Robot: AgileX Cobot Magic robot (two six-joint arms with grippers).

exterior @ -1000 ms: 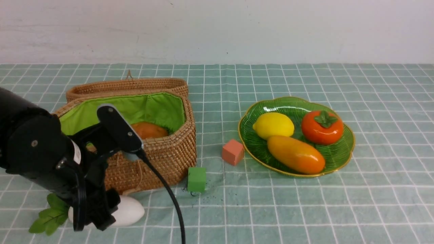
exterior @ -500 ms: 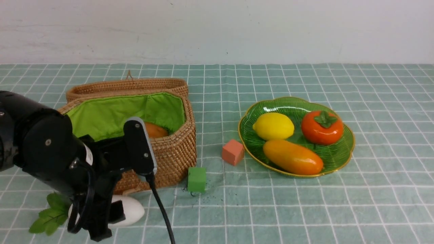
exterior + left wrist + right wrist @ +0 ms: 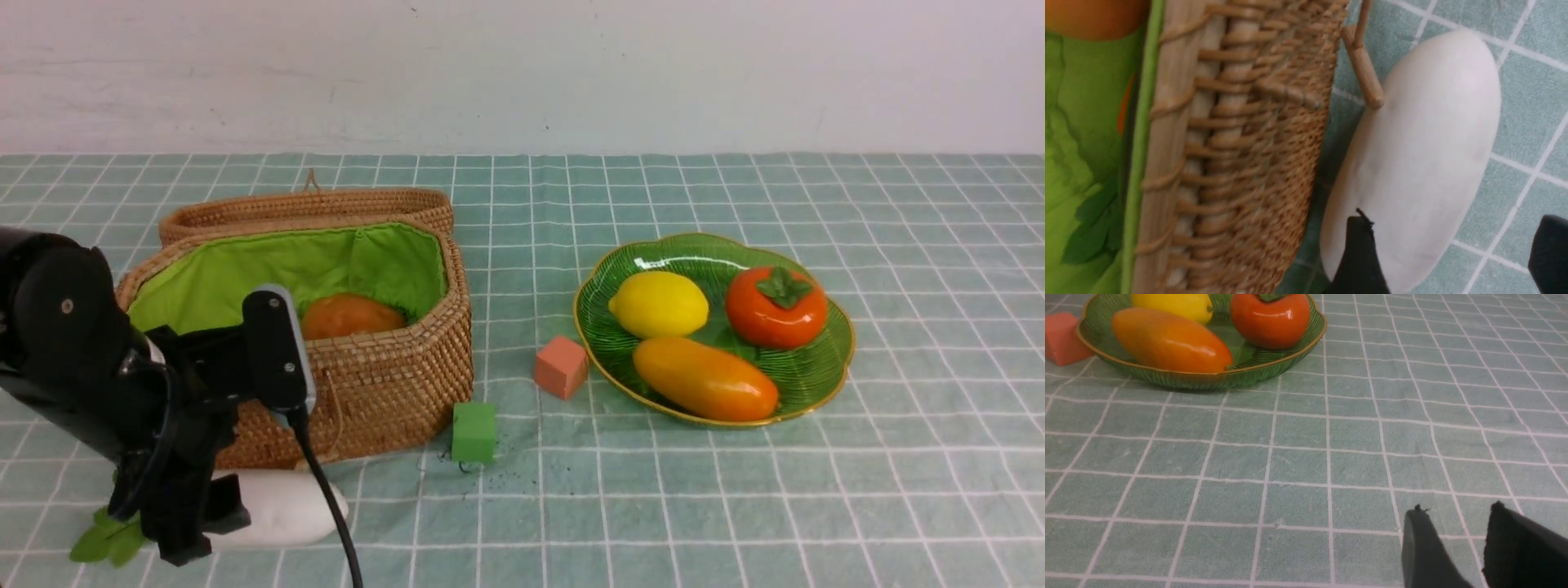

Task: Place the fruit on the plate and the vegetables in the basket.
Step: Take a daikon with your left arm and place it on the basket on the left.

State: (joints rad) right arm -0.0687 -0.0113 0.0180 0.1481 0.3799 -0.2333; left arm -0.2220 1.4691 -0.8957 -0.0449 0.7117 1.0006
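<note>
The desk [image 3: 735, 506] wears a pale green checked cloth, and on it the wicker basket [image 3: 392, 384] stands at about nine o'clock from the green plate [image 3: 824, 380], well apart from it, its woven lid [image 3: 302, 206] lying just behind it at twelve o'clock. Inside the bright green lining a brown potato [image 3: 349, 315] rests near the basket's front wall; in the left wrist view an orange shape and dark green leaves show inside the lining, too cropped to name for certain. The white radish [image 3: 286, 508] lies on the cloth at six o'clock from the basket, just beside its front wall, its green leaves [image 3: 102, 543] poking out at its nine o'clock end. The left hand [image 3: 192, 523] is down over the radish with its fingers spread wide, one black finger [image 3: 1359, 257] still above the white skin and the other standing clear on the far side, so the radish is not yet between them. On the plate the lemon [image 3: 660, 304], the persimmon [image 3: 775, 307] and the mango [image 3: 706, 380] lie close together, the mango at six o'clock from the other two. A salmon cube [image 3: 560, 367] sits just at nine o'clock of the plate's rim, and a green cube [image 3: 473, 432] sits near the basket's front corner. The right hand [image 3: 1457, 547] appears only in its wrist view, low above bare cloth, well apart from the plate, its fingers partly spread with nothing between them.
</note>
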